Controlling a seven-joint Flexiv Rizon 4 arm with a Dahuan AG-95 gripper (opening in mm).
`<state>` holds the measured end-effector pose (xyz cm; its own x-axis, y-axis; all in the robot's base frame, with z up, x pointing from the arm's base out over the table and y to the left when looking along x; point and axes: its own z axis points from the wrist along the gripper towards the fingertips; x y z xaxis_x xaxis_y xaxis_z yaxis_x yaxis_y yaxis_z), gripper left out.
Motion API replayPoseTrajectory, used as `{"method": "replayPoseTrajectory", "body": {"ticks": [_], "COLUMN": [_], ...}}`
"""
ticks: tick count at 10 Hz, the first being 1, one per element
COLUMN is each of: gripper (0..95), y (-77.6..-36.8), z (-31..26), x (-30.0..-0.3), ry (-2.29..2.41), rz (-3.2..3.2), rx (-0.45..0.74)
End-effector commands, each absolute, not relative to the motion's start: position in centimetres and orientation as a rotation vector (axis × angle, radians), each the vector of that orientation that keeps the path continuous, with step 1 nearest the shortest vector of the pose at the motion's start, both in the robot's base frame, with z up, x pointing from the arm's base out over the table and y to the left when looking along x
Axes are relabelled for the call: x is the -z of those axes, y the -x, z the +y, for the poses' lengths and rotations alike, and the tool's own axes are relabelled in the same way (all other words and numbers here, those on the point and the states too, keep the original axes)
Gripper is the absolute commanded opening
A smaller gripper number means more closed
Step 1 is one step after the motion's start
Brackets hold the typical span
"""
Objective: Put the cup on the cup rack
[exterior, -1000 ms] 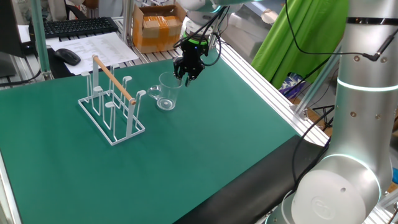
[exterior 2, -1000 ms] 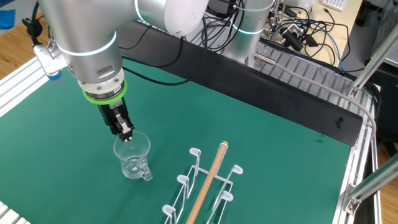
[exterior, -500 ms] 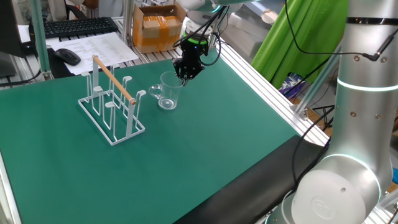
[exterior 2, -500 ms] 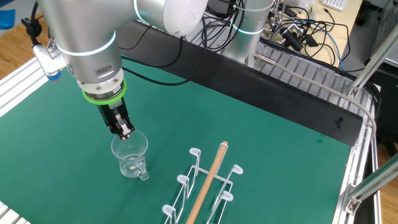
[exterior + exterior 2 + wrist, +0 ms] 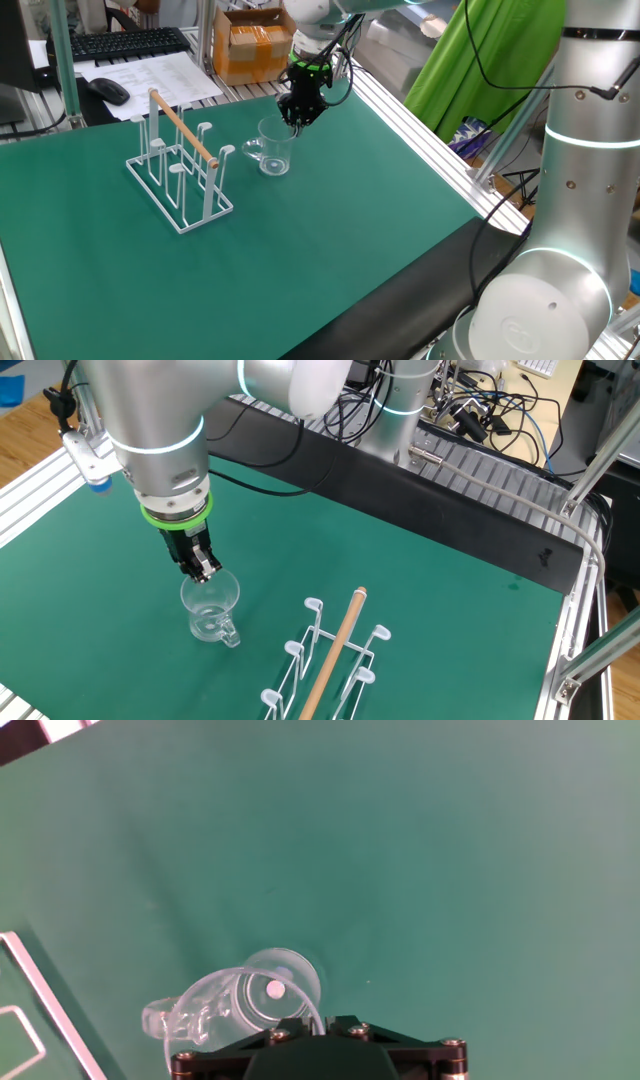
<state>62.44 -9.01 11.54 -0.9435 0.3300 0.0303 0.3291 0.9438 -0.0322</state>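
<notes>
The cup [image 5: 272, 150] is a clear glass mug on the green mat, with its handle pointing toward the cup rack [image 5: 181, 166]. My gripper [image 5: 296, 122] comes down from above and is shut on the cup's rim on the side away from the handle. From the other side, the gripper [image 5: 203, 572] pinches the far rim of the cup [image 5: 210, 610], and the cup rack [image 5: 327, 656] stands to its right. In the hand view the cup [image 5: 250, 1002] lies just ahead of the gripper [image 5: 308, 1020], its rim wall caught between the fingers. The white wire of the rack's base [image 5: 40, 998] shows at lower left.
A cardboard box [image 5: 250, 42], keyboard [image 5: 130, 42], mouse [image 5: 106, 90] and papers lie beyond the mat's far edge. Aluminium rails [image 5: 420, 130] border the mat. A green curtain [image 5: 480, 50] hangs at the right. Cables [image 5: 470, 410] crowd the back.
The jaws have closed from partly open onto the cup's rim. The cup has shifted slightly with the gripper. The rack has not moved.
</notes>
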Motion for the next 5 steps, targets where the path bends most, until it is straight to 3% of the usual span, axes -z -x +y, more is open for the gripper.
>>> {"method": "replayPoseTrajectory", "body": {"ticks": [1,5], "gripper": [0.0,0.0], "y": [-62.39,-62.27], "z": [-9.05,-9.05], "x": [-12.04,-12.77], "ry": [0.489,0.385], "rz": [-3.059,-3.062], "rx": [-0.079,-0.212]}}
